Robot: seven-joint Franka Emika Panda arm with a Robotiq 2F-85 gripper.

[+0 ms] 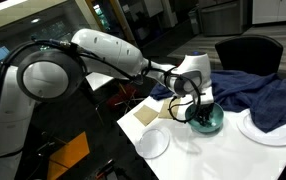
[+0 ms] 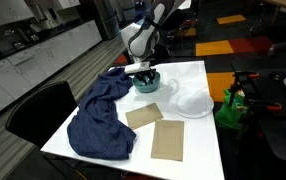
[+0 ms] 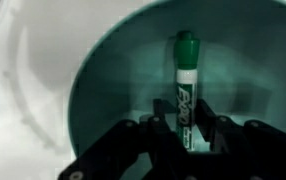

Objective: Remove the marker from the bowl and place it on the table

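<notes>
The teal-green bowl (image 1: 211,122) (image 2: 148,86) stands on the white table (image 1: 213,155) (image 2: 198,75) next to the dark blue cloth. My gripper (image 1: 195,103) (image 2: 143,70) reaches down into it. In the wrist view the bowl's inner wall (image 3: 113,90) fills most of the frame. The marker (image 3: 185,70), pale with a green cap and white lettering on a dark label, lies inside the bowl. My gripper's two dark fingers (image 3: 183,125) sit by its lower end on both sides and are still closing on it. The marker is mostly hidden in both exterior views.
A dark blue cloth (image 1: 253,95) (image 2: 98,115) lies crumpled beside the bowl. White plates (image 1: 151,143) (image 1: 268,128) (image 2: 193,102) flank it. Tan square mats (image 1: 143,115) (image 2: 168,140) lie on the table. A black chair (image 2: 38,110) stands at the table's edge.
</notes>
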